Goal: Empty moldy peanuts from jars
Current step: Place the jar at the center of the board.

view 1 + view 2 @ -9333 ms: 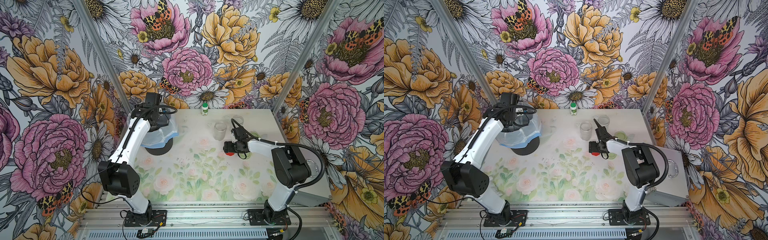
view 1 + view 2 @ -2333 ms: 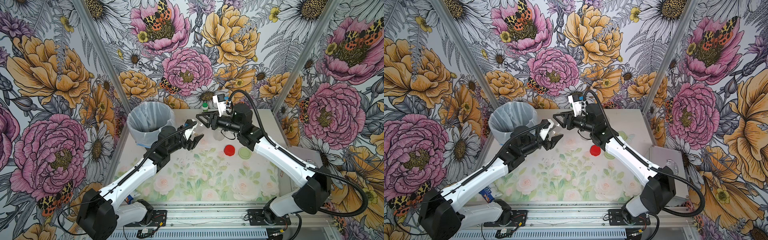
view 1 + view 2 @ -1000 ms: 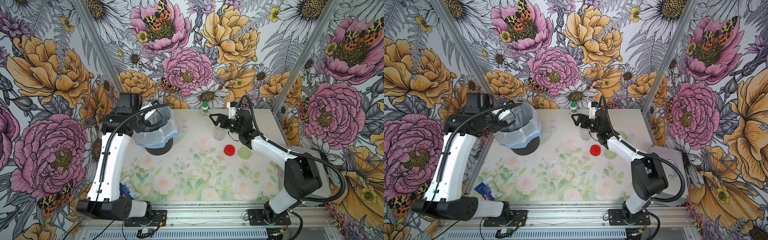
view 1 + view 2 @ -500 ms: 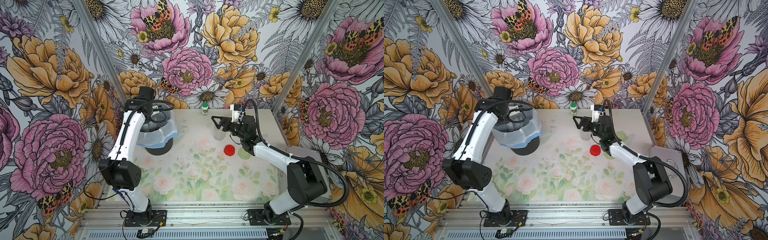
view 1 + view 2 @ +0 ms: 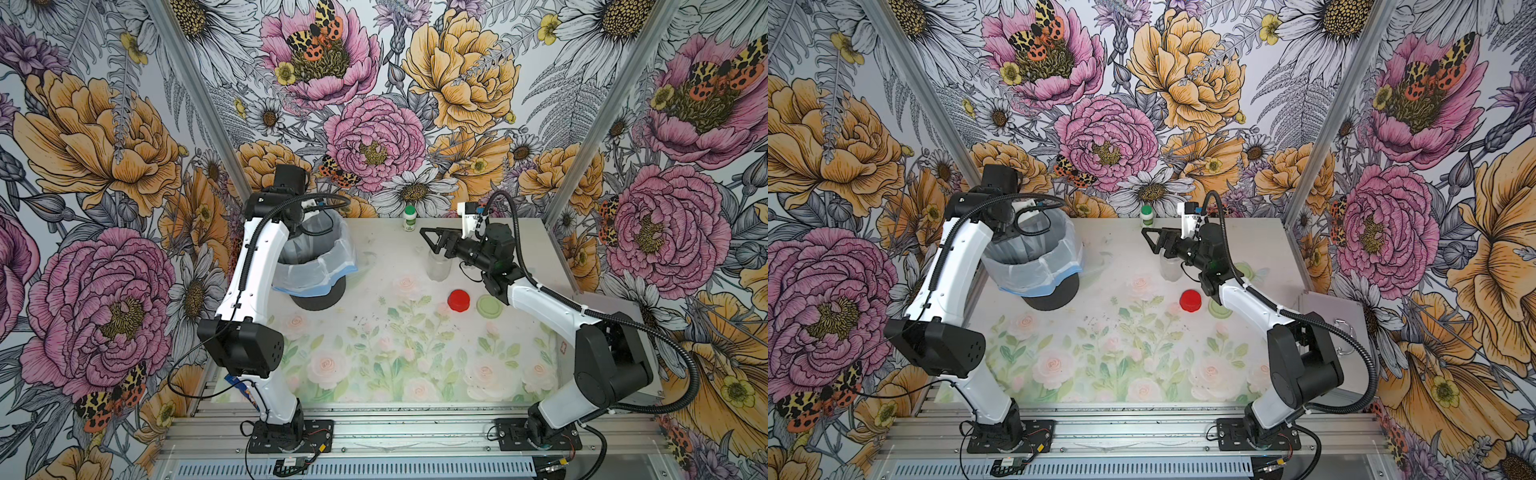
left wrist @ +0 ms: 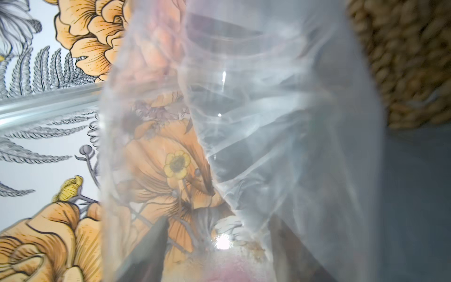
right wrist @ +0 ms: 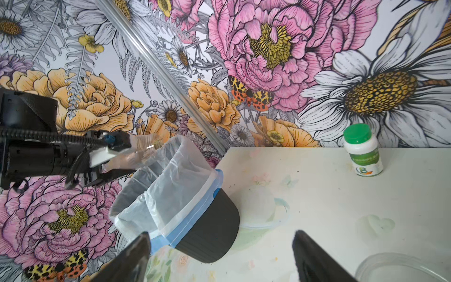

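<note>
Arms stand apart in both top views: the left arm [image 5: 257, 266] [image 5: 951, 266] bends over the lined bin [image 5: 316, 274] [image 5: 1034, 272], and the right tool [image 5: 430, 241] [image 5: 1152, 241] hangs released high above an open jar [image 5: 438, 268] [image 5: 1170, 268] near a red lid [image 5: 459, 300] [image 5: 1191, 300]. Left wrist view is filled by the held jar [image 6: 231, 146], with a blurred tan heap, apparently the moldy peanuts [image 6: 410, 61], past its glass. Right wrist view shows the left tool [image 7: 130, 156] clenched on the held jar [image 7: 145, 146] over the bin's rim.
</note>
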{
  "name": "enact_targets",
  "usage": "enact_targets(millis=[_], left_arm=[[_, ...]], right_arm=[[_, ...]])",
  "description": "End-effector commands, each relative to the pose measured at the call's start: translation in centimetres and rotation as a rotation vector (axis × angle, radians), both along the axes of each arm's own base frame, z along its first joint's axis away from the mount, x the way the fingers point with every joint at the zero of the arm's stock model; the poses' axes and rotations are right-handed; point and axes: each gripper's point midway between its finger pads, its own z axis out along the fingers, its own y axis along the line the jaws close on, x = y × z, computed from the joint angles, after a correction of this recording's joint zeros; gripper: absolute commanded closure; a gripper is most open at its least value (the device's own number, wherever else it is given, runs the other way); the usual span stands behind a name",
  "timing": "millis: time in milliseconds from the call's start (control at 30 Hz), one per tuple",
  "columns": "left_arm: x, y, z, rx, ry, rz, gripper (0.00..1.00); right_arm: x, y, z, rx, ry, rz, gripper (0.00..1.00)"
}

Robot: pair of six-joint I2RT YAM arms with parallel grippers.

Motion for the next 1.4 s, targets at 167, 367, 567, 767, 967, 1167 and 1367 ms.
enact_targets(millis=[167,367,567,767,967,1167,1367], left_arm=[[1.0,-12.0,3.7,-0.708,-0.307,-0.108,0.42],[-0.1,-20.8,3.8,-1.018,-0.380,-0.278,0.41],[-1.9,-26.5,1.3,-1.142,-0.329,-0.379,0.44],[-2.7,-29.5,-0.6,-1.190,-0.294,-0.445,0.44],[-3.0,-30.2,-1.5,-1.200,-0.271,-0.473,0.45],[-3.2,-30.8,-2.4,-1.210,-0.258,-0.483,0.46],[-3.8,-31.3,-2.5,-1.224,-0.258,-0.507,0.46]], right_arm=[[-2.2,0.7,3.7,0.047,-0.002,0.124,0.08],[-3.0,0.2,5.4,0.079,-0.003,0.110,0.07],[-3.3,-0.4,6.7,0.077,-0.015,0.075,0.04],[-3.8,0.2,7.5,0.078,-0.021,0.062,0.04],[-3.9,1.3,8.2,0.047,-0.039,0.056,0.04],[-3.1,2.6,8.5,0.031,-0.041,0.054,0.04],[-1.9,3.4,8.4,0.031,-0.038,0.050,0.05]])
